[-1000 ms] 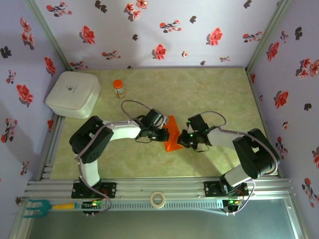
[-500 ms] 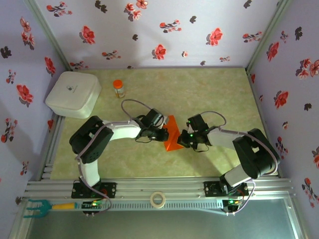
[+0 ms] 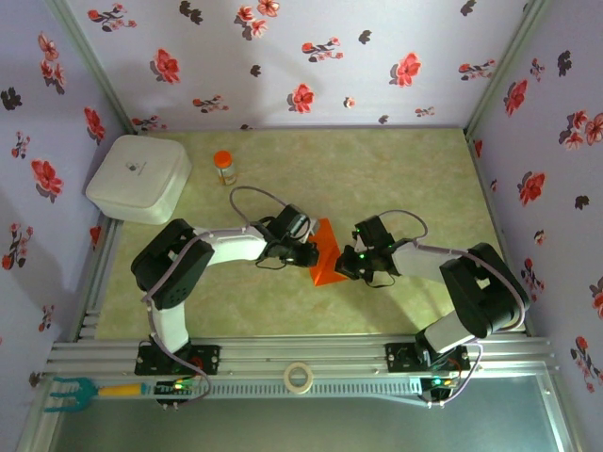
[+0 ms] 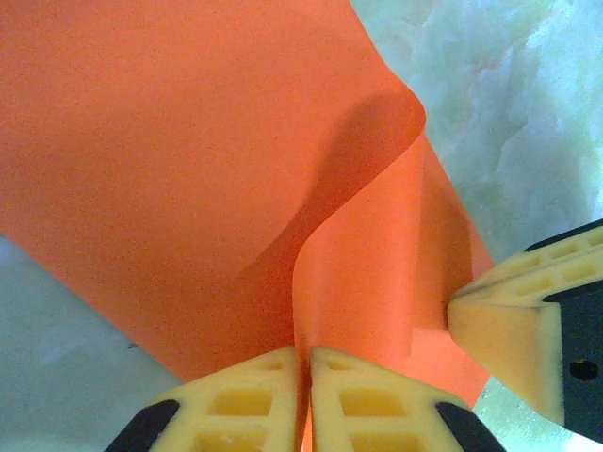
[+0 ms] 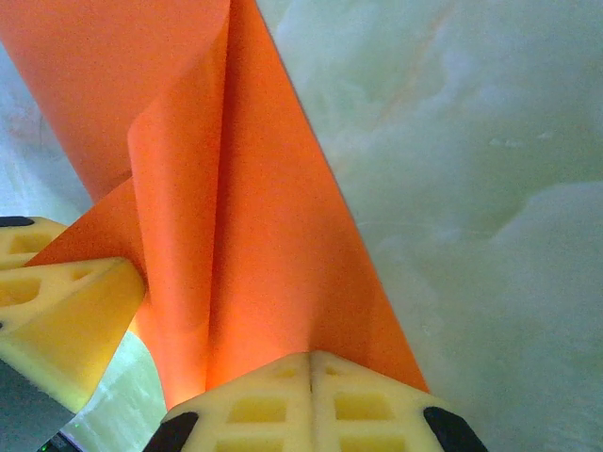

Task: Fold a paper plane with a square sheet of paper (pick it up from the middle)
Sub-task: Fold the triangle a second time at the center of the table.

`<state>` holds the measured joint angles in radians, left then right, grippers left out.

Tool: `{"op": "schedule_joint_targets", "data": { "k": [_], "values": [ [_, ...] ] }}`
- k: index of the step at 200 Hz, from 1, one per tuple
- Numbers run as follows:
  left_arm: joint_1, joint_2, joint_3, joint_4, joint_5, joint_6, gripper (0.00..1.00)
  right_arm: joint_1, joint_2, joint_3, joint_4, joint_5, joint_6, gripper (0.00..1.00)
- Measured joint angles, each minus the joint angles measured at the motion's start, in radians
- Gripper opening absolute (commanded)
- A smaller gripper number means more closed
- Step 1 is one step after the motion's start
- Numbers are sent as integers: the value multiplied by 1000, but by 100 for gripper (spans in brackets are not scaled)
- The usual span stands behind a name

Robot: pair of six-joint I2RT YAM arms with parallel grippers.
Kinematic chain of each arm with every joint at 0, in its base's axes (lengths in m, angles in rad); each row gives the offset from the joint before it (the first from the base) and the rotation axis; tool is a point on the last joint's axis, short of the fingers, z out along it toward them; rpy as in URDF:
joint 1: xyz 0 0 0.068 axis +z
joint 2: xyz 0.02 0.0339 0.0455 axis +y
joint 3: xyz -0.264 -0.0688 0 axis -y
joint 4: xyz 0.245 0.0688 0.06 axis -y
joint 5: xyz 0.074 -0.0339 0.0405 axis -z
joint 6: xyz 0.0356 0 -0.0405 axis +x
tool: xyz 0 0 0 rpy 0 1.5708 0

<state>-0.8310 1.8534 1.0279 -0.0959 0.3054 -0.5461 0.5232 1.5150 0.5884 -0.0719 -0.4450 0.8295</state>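
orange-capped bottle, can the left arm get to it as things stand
Probably not yet: the left gripper is shut on the orange paper, which the right gripper also pinches. Otherwise bare table lies between it and the bottle.

Lilac floral walls (image 3: 311, 56); pale green marbled tabletop (image 3: 405, 179); aluminium front rail (image 3: 311, 350)

bright orange paper (image 4: 188, 141); pale green marbled table (image 3: 405, 169); lilac walls (image 3: 283, 47), red flowers (image 3: 302, 97).
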Motion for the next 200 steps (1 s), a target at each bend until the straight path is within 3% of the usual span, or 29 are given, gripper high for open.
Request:
{"op": "schedule_joint_targets", "data": {
  "k": [200],
  "values": [
    [0, 22, 8, 1, -6, 4, 10, -2, -2, 1, 4, -7, 2, 9]
  ]
}}
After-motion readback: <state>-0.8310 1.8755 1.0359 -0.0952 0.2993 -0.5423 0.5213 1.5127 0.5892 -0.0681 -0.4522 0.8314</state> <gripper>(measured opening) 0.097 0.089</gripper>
